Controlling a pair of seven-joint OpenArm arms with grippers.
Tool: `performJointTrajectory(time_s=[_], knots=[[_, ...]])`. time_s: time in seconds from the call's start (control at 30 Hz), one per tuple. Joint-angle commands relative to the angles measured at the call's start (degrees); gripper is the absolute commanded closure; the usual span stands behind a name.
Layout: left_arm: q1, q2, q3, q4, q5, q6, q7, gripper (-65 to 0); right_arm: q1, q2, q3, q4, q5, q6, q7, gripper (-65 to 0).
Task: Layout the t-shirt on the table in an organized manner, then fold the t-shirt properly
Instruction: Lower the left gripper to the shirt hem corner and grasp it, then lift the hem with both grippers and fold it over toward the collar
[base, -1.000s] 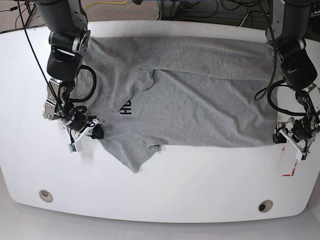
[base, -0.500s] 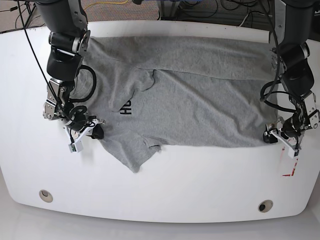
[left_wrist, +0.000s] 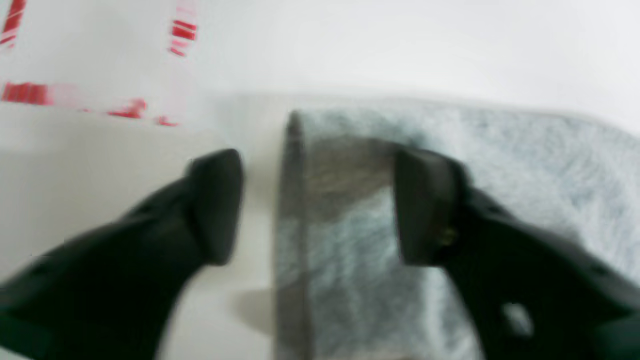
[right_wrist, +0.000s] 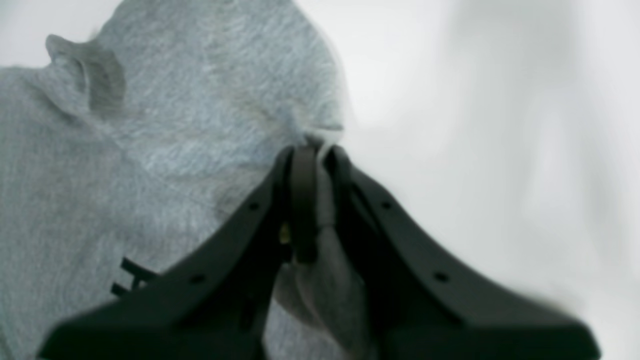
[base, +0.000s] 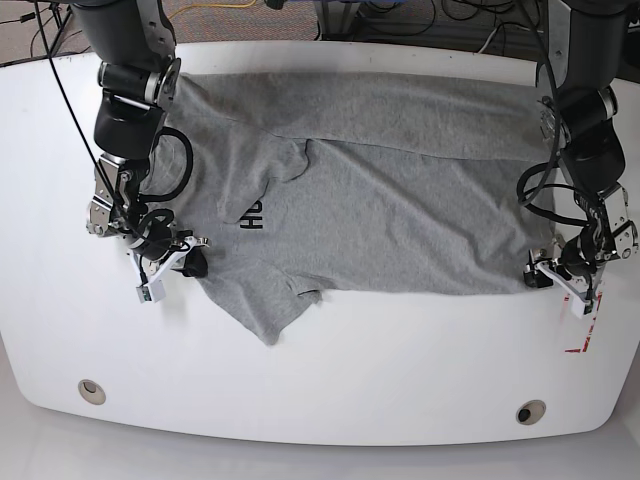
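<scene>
The heather-grey t-shirt (base: 400, 200) lies spread across the white table (base: 350, 390), with dark lettering near its collar and one sleeve pointing toward the front edge. My right gripper (base: 190, 262) is at the shirt's left side. In the right wrist view this gripper (right_wrist: 312, 150) is shut on a pinch of the t-shirt (right_wrist: 175, 125). My left gripper (base: 552, 272) is low at the shirt's right front corner. In the left wrist view this gripper (left_wrist: 315, 205) stands open astride the t-shirt's (left_wrist: 525, 165) hem, one finger over the cloth and one over bare table.
Red tape marks (base: 582, 335) lie on the table just right of my left gripper, also seen as red tape (left_wrist: 25, 92) in the left wrist view. Two round grommets (base: 92, 390) (base: 531, 411) sit near the front edge. Cables hang behind the table.
My left gripper has moved inward from the red tape to the shirt's right front corner, and its jaws have narrowed around the hem. The right gripper and shirt have stayed put.
</scene>
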Motion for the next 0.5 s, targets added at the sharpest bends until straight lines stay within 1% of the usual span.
performJointTrajectory(time_s=[0.0,0.03,0.07,0.13,0.23,0.47], knots=[[-1.62,-0.47,1.65,0.81,-0.63,-0.16,-1.26,-19.7,0.65,0.64,-0.12,0.48,-1.45,-0.12,-1.58,-4.3],[-1.62,-0.47,2.35,0.81,-0.63,-0.25,-1.7,-14.3,0.65,0.64,-0.12,0.48,-1.45,-0.12,-1.58,-4.3],[-1.62,-0.38,3.41,0.81,-0.63,-0.42,-2.49,-7.5,0.65,0.72,-0.12,0.48,-1.53,-0.12,-1.58,-4.1],[-1.45,-0.38,5.34,0.81,-0.63,-0.51,-3.72,0.0,0.65,0.72,-0.12,0.48,-1.53,-0.12,-1.49,-3.3],[-1.45,-0.38,8.33,0.81,-0.9,-0.51,-5.12,0.0,0.56,0.72,-0.21,0.48,-1.53,-0.12,-0.53,0.0],[-1.45,-0.29,8.6,2.92,-0.98,-0.6,-5.3,0.0,0.74,0.72,-0.21,0.65,-1.53,-0.12,-0.61,0.0]])
